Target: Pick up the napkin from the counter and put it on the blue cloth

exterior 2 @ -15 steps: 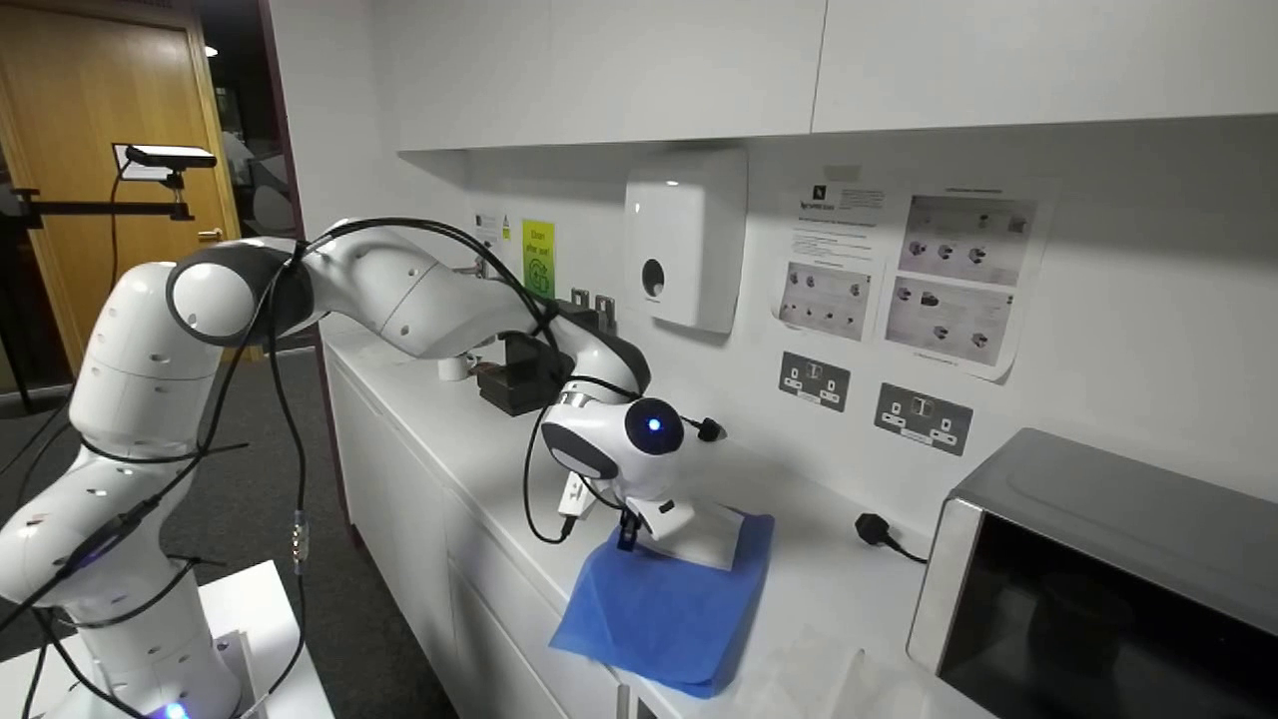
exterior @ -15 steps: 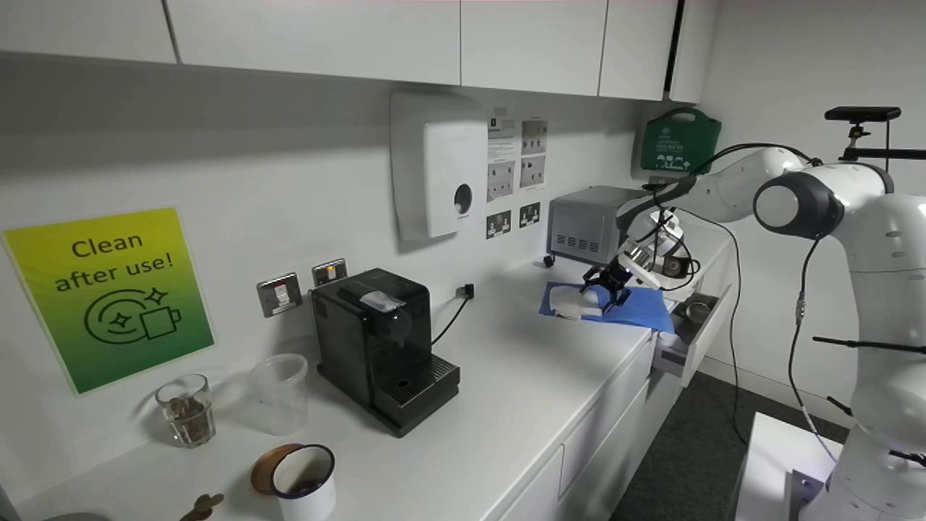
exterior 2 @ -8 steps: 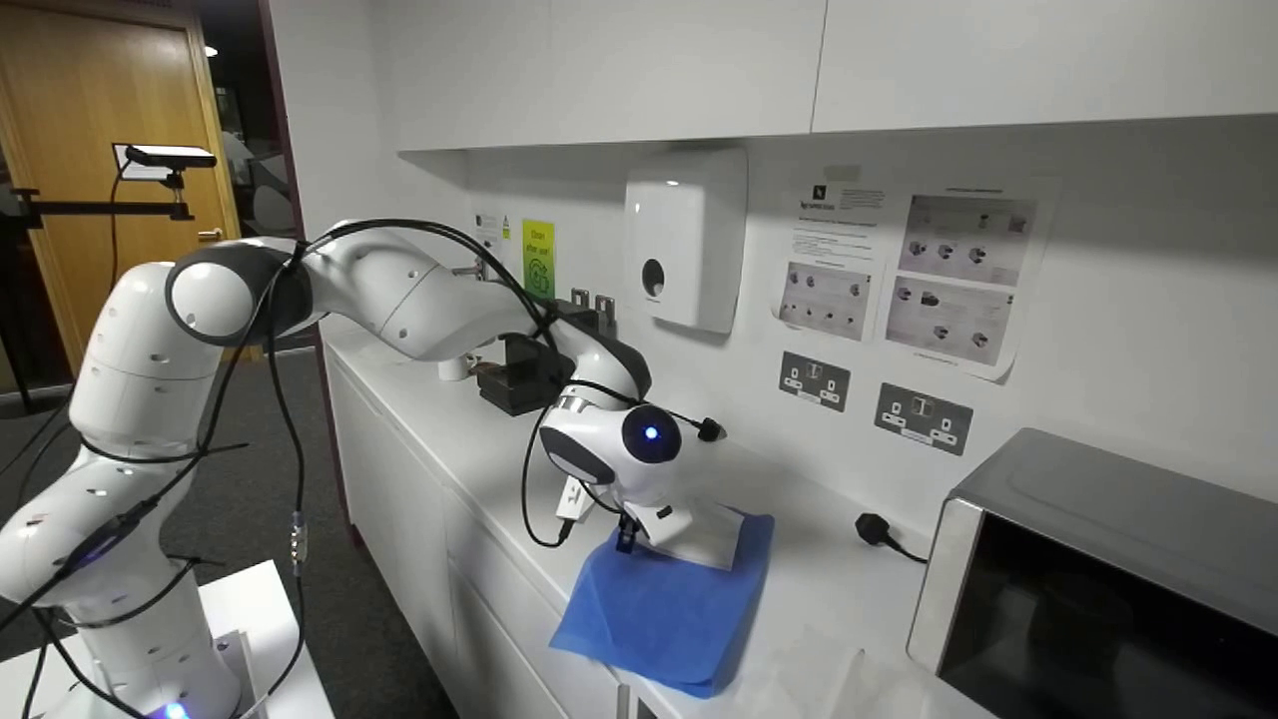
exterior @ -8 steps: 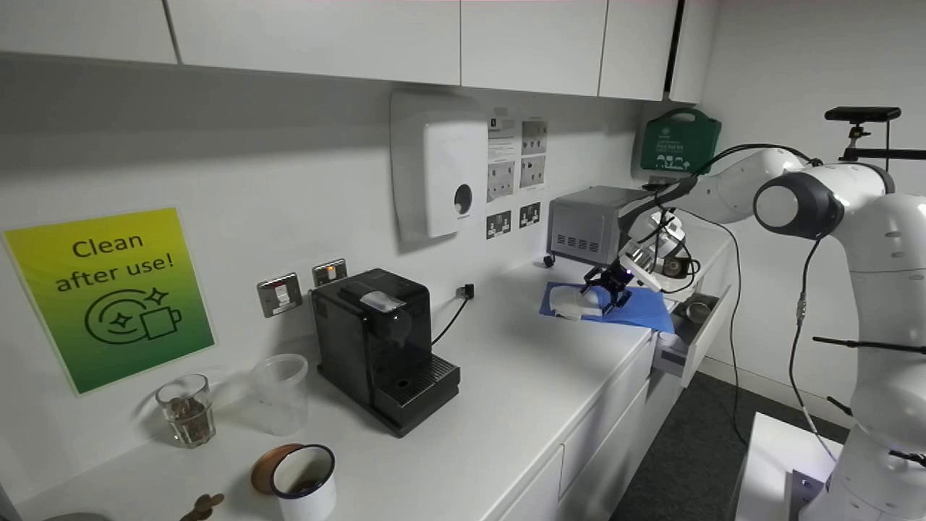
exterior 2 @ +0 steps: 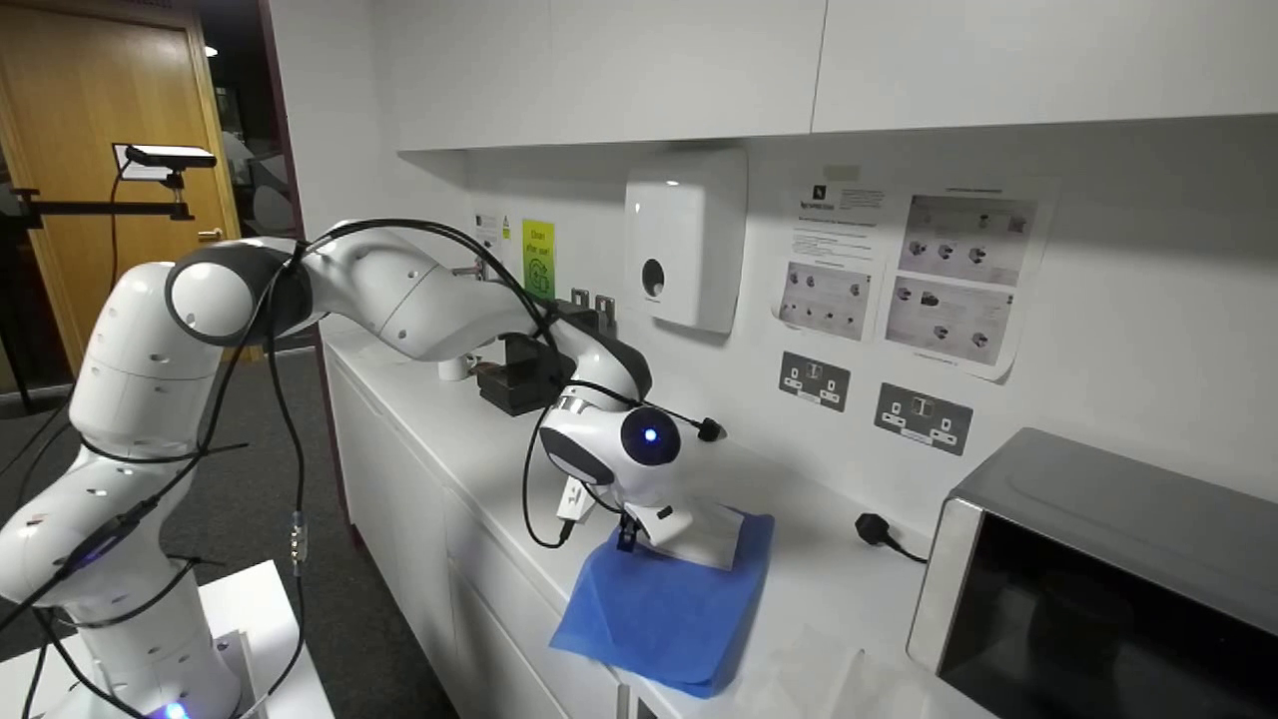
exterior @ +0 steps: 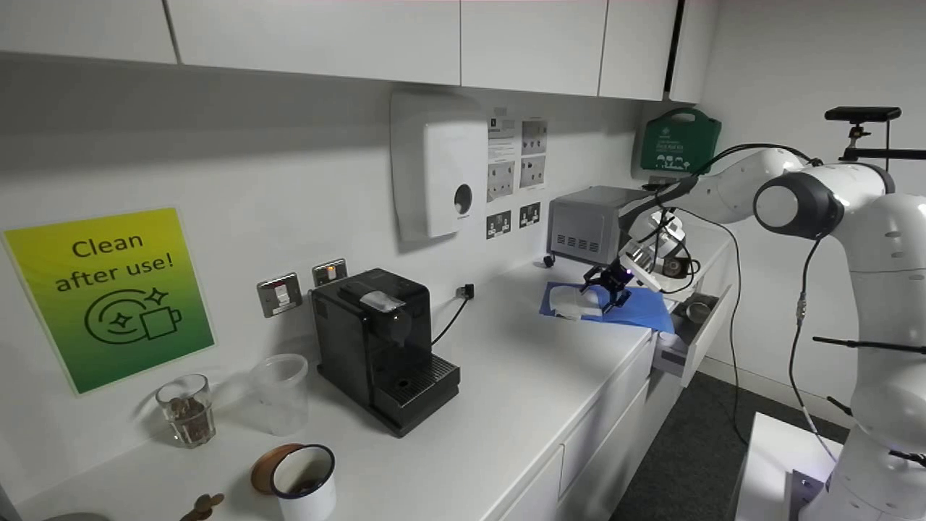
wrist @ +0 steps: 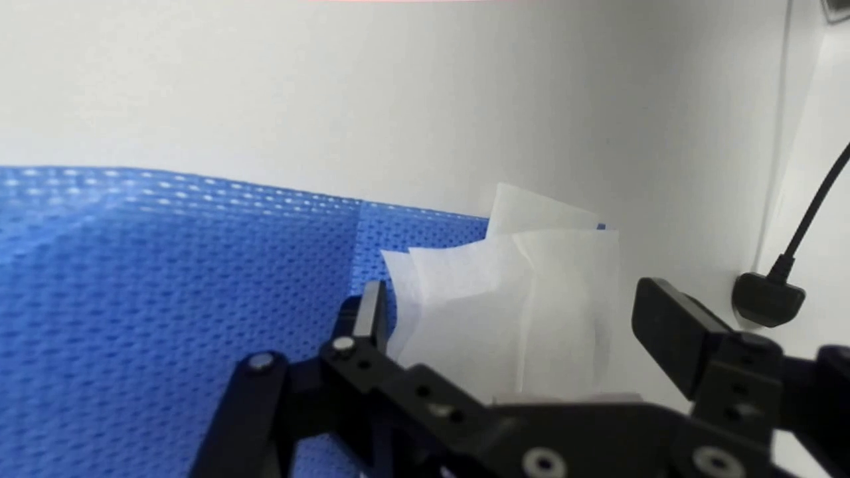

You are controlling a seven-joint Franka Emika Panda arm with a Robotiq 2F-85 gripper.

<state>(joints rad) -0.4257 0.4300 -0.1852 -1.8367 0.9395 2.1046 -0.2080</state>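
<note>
Well, napkin (wrist: 465,318): whitish, thin, creased, layers fanned; lies at one o'clock on cloth (exterior 2: 659,614) in exterior view. Gripper (wrist: 511,299) wide.

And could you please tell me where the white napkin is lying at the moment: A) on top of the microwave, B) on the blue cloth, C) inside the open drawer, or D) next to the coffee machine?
B, since the wrist view shows the napkin lying over the blue cloth, with one corner reaching past the cloth's edge.
</note>
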